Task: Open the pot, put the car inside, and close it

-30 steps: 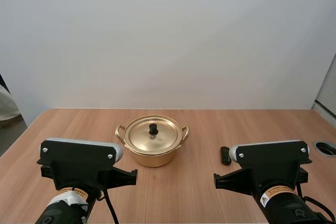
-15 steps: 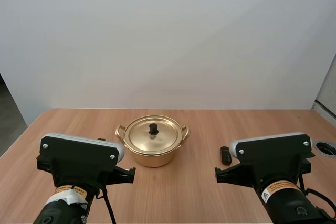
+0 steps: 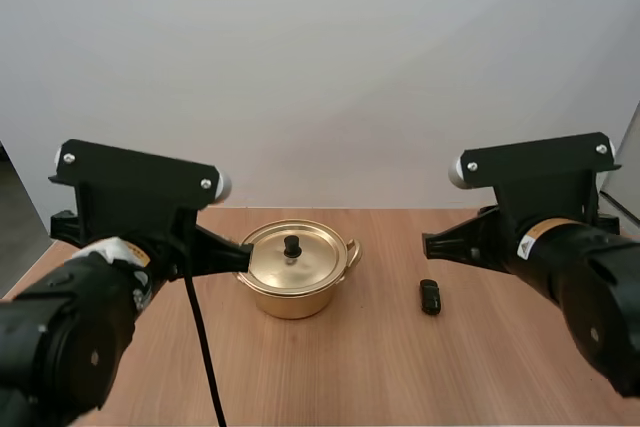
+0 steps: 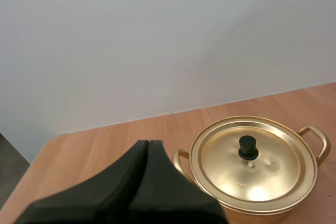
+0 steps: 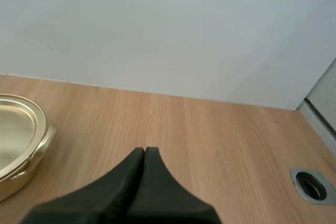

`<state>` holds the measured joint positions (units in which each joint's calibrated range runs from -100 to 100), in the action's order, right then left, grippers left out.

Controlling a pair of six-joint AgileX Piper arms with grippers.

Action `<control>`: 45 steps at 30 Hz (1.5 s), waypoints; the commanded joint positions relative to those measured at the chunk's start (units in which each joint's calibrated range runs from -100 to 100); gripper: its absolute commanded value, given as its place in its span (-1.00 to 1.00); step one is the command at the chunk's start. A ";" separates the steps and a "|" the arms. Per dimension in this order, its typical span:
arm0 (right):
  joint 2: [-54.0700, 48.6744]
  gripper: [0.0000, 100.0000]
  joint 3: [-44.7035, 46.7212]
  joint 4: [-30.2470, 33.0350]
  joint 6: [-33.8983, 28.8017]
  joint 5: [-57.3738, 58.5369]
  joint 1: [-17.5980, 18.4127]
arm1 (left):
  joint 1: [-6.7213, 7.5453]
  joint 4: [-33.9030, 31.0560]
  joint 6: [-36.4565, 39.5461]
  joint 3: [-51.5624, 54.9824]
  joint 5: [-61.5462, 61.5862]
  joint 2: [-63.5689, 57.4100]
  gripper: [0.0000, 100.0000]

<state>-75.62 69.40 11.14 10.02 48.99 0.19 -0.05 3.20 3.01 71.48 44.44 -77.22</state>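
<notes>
Both arms are lifted off the near edge, wrists raised, claws pointing forward over the table [image 3: 340,377].

Left claw [image 3: 243,255]: closed on nothing, fingers together as one dark wedge. In the high view its tip lines up with the left rim of the pot [image 3: 295,292]. Left wrist view puts the wedge in front of the pot's left handle [image 4: 181,157]; can't tell the gap or whether they touch.

Right claw [image 3: 428,244]: closed too, empty, same single wedge. It hangs over bare table right of the pot. Right wrist view has the pot's rim off to the left and a grommet hole [image 5: 311,184] in the table off to the right.

Pot: gold, mid-table, lid [image 3: 293,259] on, black knob [image 3: 292,245] upright at the lid's centre.

Car [image 3: 430,296]: small, dark, lying on the table right of the pot, well apart from it, on the near side of the right claw's tip. Neither claw touches it.

Diff vs 0.5 s ago:
- both arms have risen a lot; they sat low at the near edge and are now up at pot level
- left claw tip was near-left of the pot with clear table between; now it overlaps the rim in the high view
- car was in view just left of the right arm; still visible
- pot, lid and car unmoved
</notes>
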 commanded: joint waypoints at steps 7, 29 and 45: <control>9.93 -1.00 -1.84 0.12 1.67 -7.57 0.05 | 0.17 3.34 2.50 -7.50 -7.50 24.99 -1.00; 39.37 0.87 -6.76 1.63 4.91 -14.95 0.05 | 9.23 18.82 -27.28 -21.70 3.22 54.43 0.73; 53.08 0.86 -10.16 1.64 4.91 -14.96 0.05 | 9.90 17.40 -27.10 -29.38 6.04 66.29 0.69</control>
<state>-23.36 59.68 12.78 14.97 33.57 0.19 9.83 20.57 -24.18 42.81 49.41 -11.57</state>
